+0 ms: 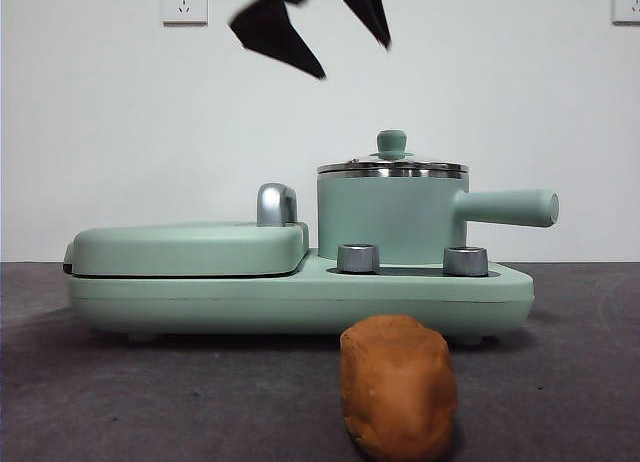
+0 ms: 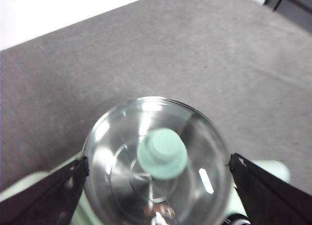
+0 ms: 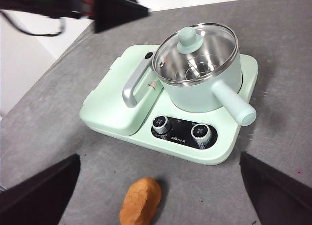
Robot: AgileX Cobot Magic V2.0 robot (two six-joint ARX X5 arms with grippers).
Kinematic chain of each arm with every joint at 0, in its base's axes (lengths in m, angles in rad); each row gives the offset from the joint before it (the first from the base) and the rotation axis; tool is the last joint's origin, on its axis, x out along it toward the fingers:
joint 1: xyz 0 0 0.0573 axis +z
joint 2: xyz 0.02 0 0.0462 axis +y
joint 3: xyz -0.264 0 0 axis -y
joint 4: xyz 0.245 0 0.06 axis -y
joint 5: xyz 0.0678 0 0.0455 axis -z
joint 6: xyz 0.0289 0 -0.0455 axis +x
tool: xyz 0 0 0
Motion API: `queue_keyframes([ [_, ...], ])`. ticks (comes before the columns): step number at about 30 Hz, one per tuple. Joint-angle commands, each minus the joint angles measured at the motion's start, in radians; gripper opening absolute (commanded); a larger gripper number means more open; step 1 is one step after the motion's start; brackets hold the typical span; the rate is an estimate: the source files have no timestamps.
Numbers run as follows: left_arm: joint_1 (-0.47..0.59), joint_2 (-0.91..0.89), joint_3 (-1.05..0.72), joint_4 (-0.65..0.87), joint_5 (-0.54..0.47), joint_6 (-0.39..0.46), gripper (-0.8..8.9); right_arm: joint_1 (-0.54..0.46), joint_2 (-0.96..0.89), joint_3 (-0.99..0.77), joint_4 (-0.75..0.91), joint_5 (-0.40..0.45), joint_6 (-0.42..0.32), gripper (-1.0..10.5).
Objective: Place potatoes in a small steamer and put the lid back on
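Orange potato (image 3: 141, 201) lies w/ long axis toward steamer (image 3: 202, 81); both hands wide open, empty

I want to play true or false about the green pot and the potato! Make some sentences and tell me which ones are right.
1. The round clear glass lid sits on the small mint-green steamer pot. True.
2. The orange-brown lumpy potato is inside the pot. False: it lies on the grey table in front of the mint-green cooker base.
3. The left tool hangs open above the lid's green knob. True.
4. The right tool grips the potato. False: it is open, apart from it.
5. The flat mint-green griddle cover is lifted open. False: it lies shut.
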Motion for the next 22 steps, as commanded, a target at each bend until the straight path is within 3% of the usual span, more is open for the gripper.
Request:
queue_keyframes([
  [1, -0.018, 0.084, 0.088, 0.011, -0.007, 0.048, 4.69, 0.001, 0.003, 0.019, 0.004, -0.001, -0.007, 5.2],
  [15, -0.033, 0.212, 0.130, 0.049, -0.006, 0.050, 4.65, 0.001, 0.003, 0.019, 0.004, 0.000, -0.008, 5.2],
  [22, -0.042, 0.227, 0.130, 0.056, -0.005, 0.116, 4.63, 0.001, 0.003, 0.019, 0.004, 0.000, -0.008, 5.2],
])
